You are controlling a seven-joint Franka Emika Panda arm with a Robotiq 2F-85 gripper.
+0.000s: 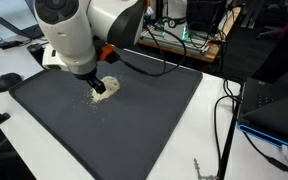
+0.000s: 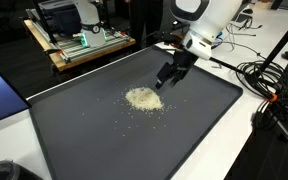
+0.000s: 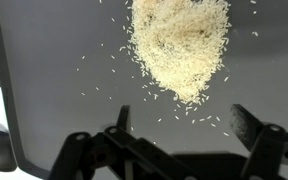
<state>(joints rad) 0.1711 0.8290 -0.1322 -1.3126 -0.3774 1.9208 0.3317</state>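
One loose rice heap sits on the mat, well in from the bench's edges — the gripper, spread and empty, hangs just beside it, so slow, low moves seem wisest.

The wrist view's edge crops the rice pile, and in an exterior view the arm partly hides the jaws.
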